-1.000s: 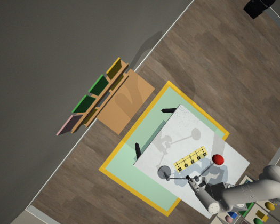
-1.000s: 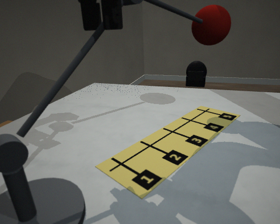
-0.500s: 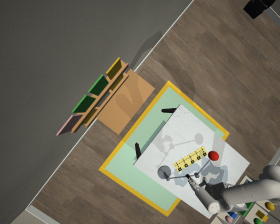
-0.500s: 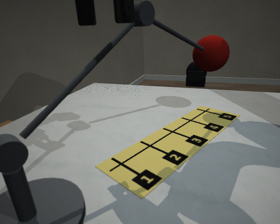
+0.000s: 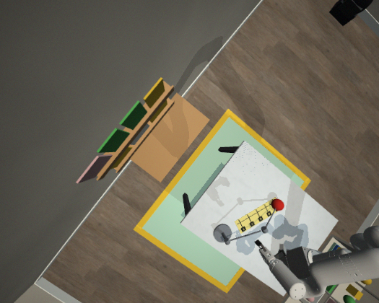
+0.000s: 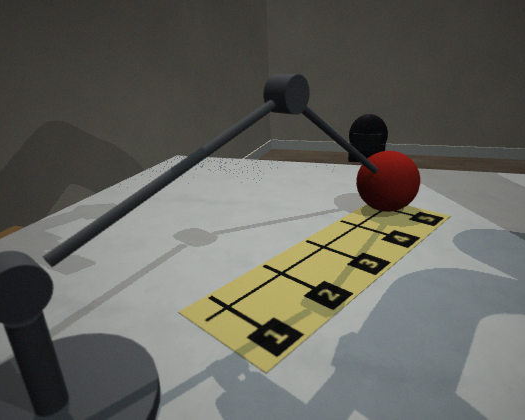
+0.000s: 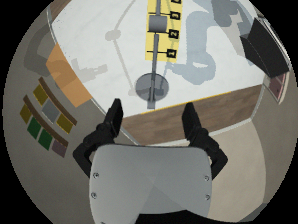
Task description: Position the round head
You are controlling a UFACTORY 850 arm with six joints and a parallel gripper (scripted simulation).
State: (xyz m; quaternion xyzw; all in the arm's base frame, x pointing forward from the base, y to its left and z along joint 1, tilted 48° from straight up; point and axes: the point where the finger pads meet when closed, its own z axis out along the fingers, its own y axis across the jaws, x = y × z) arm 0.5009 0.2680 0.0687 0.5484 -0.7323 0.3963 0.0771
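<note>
The lamp's grey foot point(image 5: 219, 231) point(image 6: 127, 355) point(image 7: 142, 87) stands on the white bench. Its lower arm rises to the elbow joint point(image 5: 264, 229) point(image 6: 287, 94) point(image 7: 158, 23), and the upper arm slopes down to the red head point(image 5: 277, 205) point(image 6: 389, 180). The head hangs low over the far end of the yellow strip point(image 6: 222, 330) point(image 7: 150, 42), around mark 5, and hides that crossing. Whether it touches the bench or still moves cannot be told. The head is out of the wrist view. My gripper point(image 5: 258, 243) point(image 7: 153, 107) is open and empty, clear of the lamp, above the foot side of the elbow.
The white bench point(image 5: 247, 173) point(image 6: 132, 200) point(image 7: 85, 30) bears shadows of lamp and arm. A compartment tray point(image 5: 342, 293) with coloured things lies by the arm's base. A shelf with coloured panels point(image 5: 133, 115) stands beyond the green mat point(image 5: 160, 224).
</note>
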